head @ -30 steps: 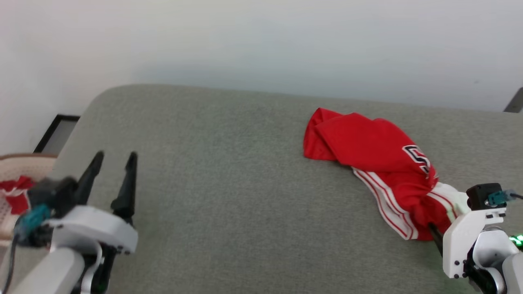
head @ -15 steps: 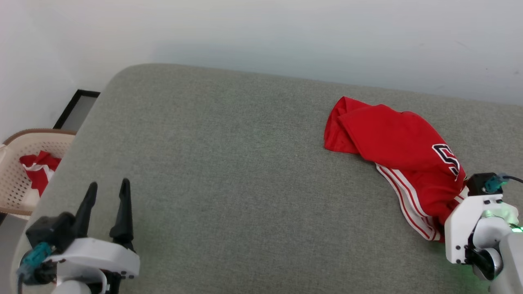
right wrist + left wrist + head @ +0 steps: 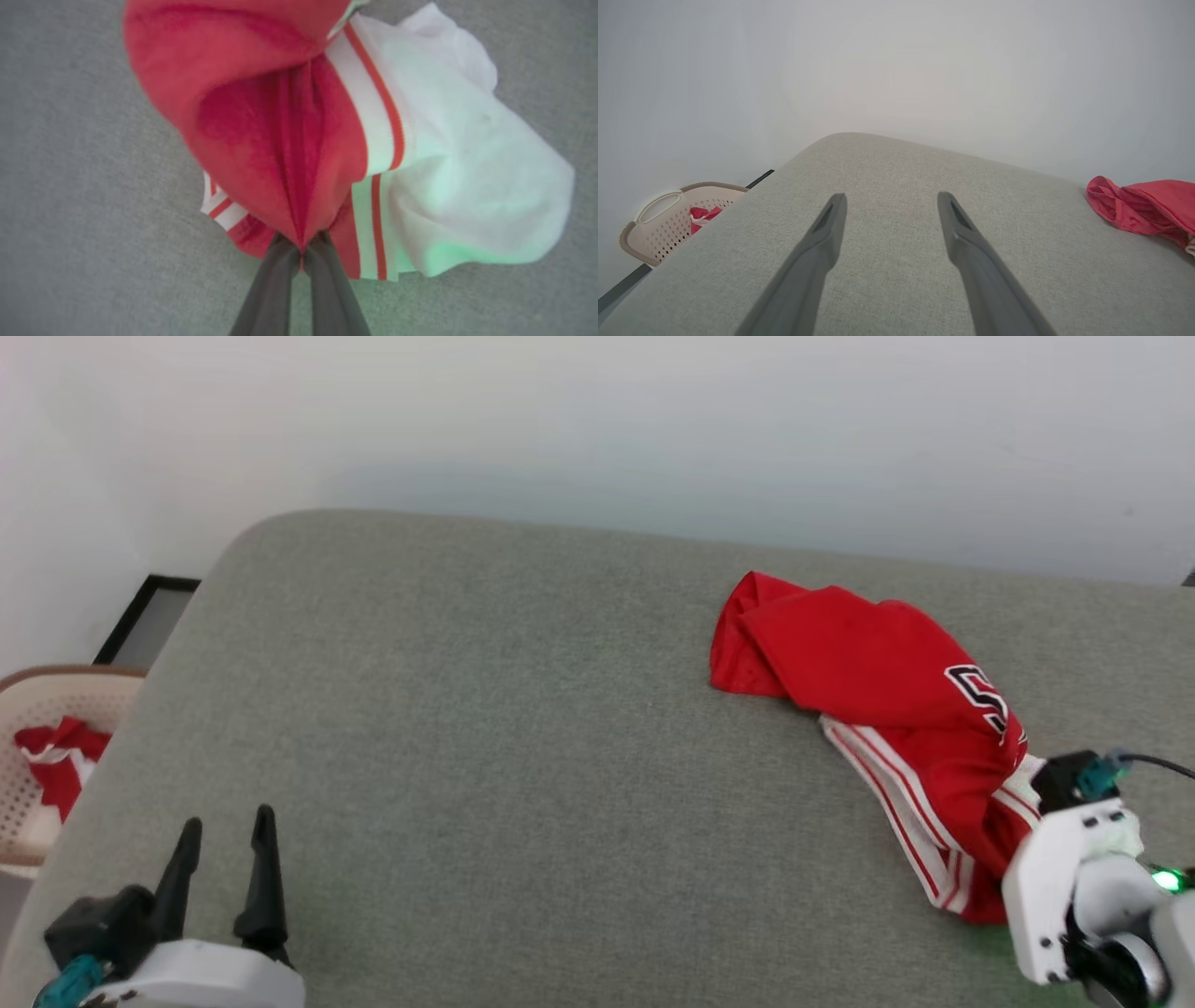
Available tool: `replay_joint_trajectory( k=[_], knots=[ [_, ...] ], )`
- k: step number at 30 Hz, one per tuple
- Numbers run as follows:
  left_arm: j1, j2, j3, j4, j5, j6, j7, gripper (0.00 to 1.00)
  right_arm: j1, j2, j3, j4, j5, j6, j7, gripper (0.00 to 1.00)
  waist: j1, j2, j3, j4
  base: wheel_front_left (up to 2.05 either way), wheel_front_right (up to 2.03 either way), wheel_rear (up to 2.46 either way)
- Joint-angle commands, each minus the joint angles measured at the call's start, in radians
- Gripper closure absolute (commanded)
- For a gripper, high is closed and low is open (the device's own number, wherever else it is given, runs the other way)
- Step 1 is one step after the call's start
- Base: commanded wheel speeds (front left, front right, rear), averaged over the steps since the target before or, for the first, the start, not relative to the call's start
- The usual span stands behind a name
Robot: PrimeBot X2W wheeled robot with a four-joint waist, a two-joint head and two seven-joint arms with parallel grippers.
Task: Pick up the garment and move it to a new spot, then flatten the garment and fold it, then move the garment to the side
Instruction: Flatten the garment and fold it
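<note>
Room to move is widest over the near and middle stretch of the grey fabric-covered tabletop (image 3: 523, 775), which lies bare between the two arms. At the near left, the left claw (image 3: 229, 821) points away over that cloth with its two long dark fingers spread well apart, holding nothing. At the near right, the right claw (image 3: 301, 249) has its fingers pressed together on a pinched fold of the red jersey-style garment with white short sleeves (image 3: 868, 681). The fold is just beside the red-and-white stripe trim and one crumpled white sleeve (image 3: 467, 154), which is tinted by a green light (image 3: 1164, 879) on that wrist. From the grip the garment runs bunched up across the right part of the tabletop toward the far edge. Part of a black, white-outlined numeral (image 3: 985, 695) shows on top. It stops short of the far edge, with a bare strip beyond it. The left edge runs up to a rounded far-left corner (image 3: 247, 537). Past that edge and lower down stands a beige perforated plastic basket (image 3: 23, 821) holding red-and-white cloth (image 3: 56, 765). A plain white wall (image 3: 597, 420) closes off the far side.
</note>
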Motion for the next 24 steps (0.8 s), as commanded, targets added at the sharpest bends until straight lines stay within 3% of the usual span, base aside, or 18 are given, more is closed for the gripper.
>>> replay_joint_trajectory(
  k=[1, 6, 13, 18, 22, 23, 24],
  knots=[
    [0.024, -0.002, 0.01, -0.004, 0.012, -0.006, 0.0, 0.0, 0.061, -0.034, 0.006, -0.076, 0.03, 0.0, 0.03, 1.0, 0.0, 0.0, -0.021, -0.02, 0.0, 0.0, 0.0],
    [0.054, -0.004, 0.018, -0.018, 0.019, -0.004, 0.0, 0.0, 0.216, -0.082, -0.022, -0.251, 0.075, 0.0, 0.109, 1.0, 0.0, 0.0, -0.037, -0.039, 0.0, 0.0, 0.0],
    [0.07, -0.005, 0.013, -0.031, 0.014, 0.002, 0.005, 0.0, 0.41, -0.08, -0.104, -0.391, 0.083, 0.0, 0.191, 1.0, 0.0, 0.0, -0.046, -0.048, 0.0, 0.0, 0.0],
    [0.081, 0.001, 0.006, -0.044, 0.014, 0.008, 0.015, 0.0, 0.509, -0.05, -0.145, -0.434, 0.065, 0.0, 0.222, 1.0, 0.0, 0.0, -0.049, -0.055, 0.0, 0.0, 0.0],
    [0.081, 0.004, -0.001, -0.051, 0.013, 0.01, 0.025, 0.0, 0.507, -0.014, -0.148, -0.388, 0.038, 0.0, 0.184, 1.0, 0.0, 0.0, -0.047, -0.065, 0.0, 0.0, 0.0],
    [0.078, 0.003, -0.004, -0.053, 0.013, 0.009, 0.029, 0.0, 0.497, -0.011, -0.147, -0.372, 0.025, 0.0, 0.171, 0.81, 0.0, 0.0, -0.046, -0.067, 0.0, 0.0, 0.0],
    [0.075, 0.005, -0.007, -0.054, 0.013, 0.006, 0.032, 0.0, 0.484, -0.005, -0.147, -0.356, 0.015, 0.0, 0.156, 0.53, 0.0, 0.0, -0.046, -0.07, 0.0, 0.0, 0.0]
  ],
)
